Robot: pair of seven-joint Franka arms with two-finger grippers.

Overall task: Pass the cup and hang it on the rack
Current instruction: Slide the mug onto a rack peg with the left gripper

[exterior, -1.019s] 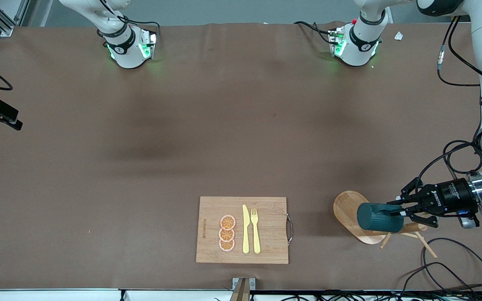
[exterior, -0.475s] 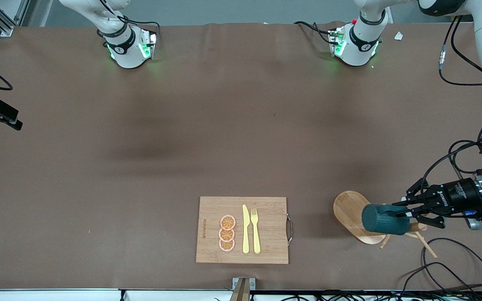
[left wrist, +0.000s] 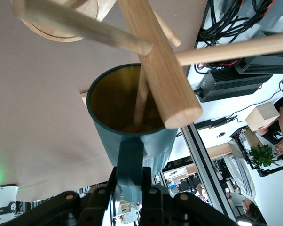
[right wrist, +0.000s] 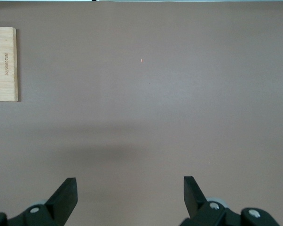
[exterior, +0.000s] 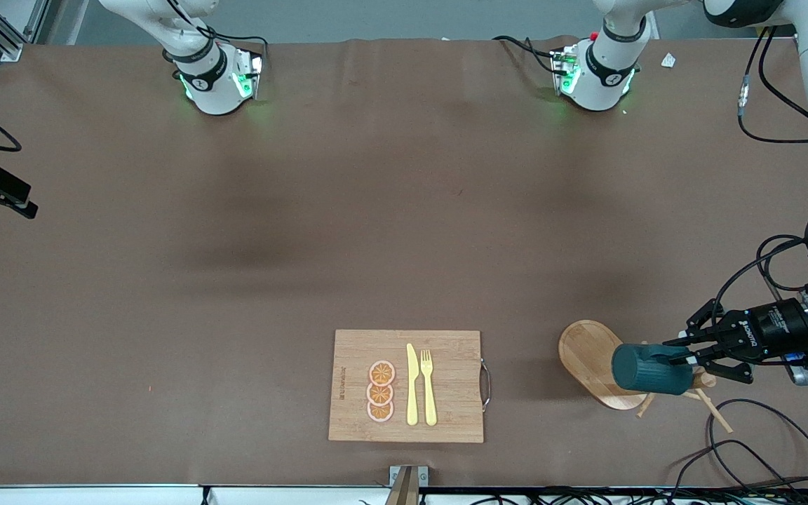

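Observation:
The dark teal cup (exterior: 646,368) lies on its side in the air over the rack (exterior: 584,354), a wooden mug tree near the left arm's end of the table. My left gripper (exterior: 679,356) is shut on the cup's handle. In the left wrist view the cup (left wrist: 114,101) shows its mustard-yellow inside, with a thin peg (left wrist: 141,94) reaching into its mouth and the rack's post (left wrist: 155,56) crossing its rim. The left gripper (left wrist: 130,188) clamps the handle from both sides. My right gripper (right wrist: 129,183) is open and empty over bare table; the right arm waits.
A bamboo cutting board (exterior: 446,379) with three orange slices, a yellow knife and a yellow fork lies near the front edge; its corner shows in the right wrist view (right wrist: 3,63). Black cables (exterior: 748,435) lie close to the rack.
My left gripper has carried the cup a little toward the left arm's end of the table, over the rack's pegs. The right arm has not moved.

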